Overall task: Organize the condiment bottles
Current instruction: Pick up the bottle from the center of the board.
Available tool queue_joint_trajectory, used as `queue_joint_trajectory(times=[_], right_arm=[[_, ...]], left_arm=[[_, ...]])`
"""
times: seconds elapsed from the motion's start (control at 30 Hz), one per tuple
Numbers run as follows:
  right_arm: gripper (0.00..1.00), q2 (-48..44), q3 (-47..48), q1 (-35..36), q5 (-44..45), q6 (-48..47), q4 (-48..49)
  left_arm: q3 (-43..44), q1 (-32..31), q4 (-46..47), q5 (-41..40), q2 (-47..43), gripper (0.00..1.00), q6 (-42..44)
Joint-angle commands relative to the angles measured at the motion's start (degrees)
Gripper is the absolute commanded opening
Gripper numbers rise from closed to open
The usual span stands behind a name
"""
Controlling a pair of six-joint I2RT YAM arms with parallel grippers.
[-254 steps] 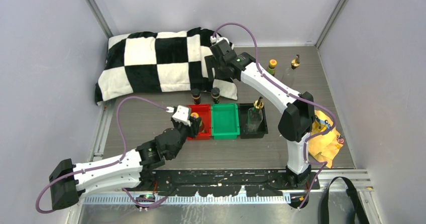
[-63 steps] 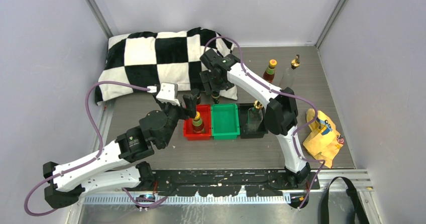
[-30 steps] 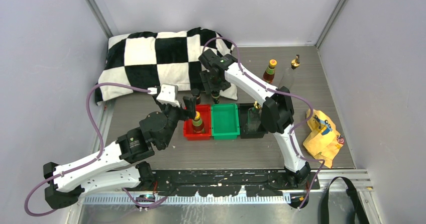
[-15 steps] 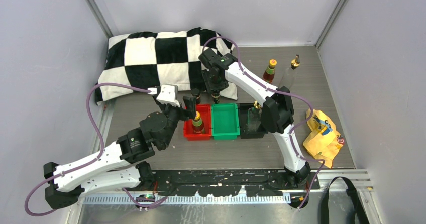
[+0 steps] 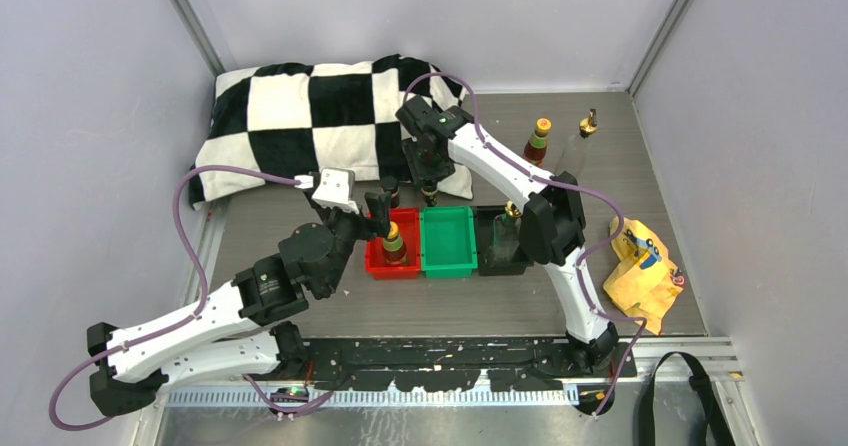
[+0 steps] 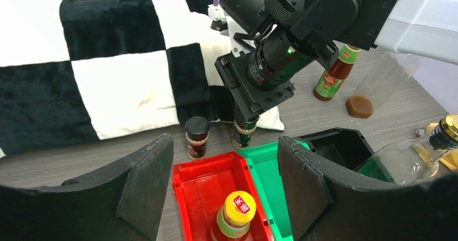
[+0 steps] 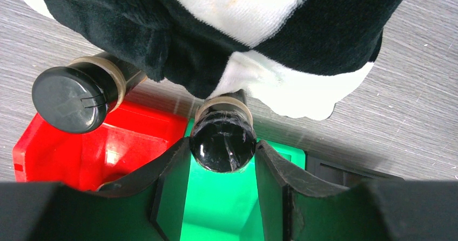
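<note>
Grey table (image 5: 262, 228): right gripper (image 5: 428, 179) pinches cap of black-capped bottle (image 7: 222, 142) standing just beyond green tray (image 7: 213, 215) far rim. Advice: lift straight, clear rim, set down upright. Left gripper (image 6: 224, 155) wide over red tray (image 6: 197, 195).

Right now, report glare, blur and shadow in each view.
Top external: even light, faint shadows. Left wrist: own fingers soft and dark; glints on the near glass bottle. Right wrist: shiny streaks on the gripped black-capped bottle; a bright spot on the red tray.
</note>
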Motion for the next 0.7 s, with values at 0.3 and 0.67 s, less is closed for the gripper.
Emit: queue_joint_trajectory(times=[0.3, 0.67], right_arm=[[0.01, -5.33, 1.37, -0.16, 0.57, -1.08, 0.69], [0.01, -7.1, 1.67, -0.17, 0.74, -2.13, 0.23]], left_arm=[[0.23, -0.16, 1.92, -1.89, -0.5, 0.71, -0.18], [0.84, -0.16, 1.37, -2.23, 0.18, 0.71, -0.27]])
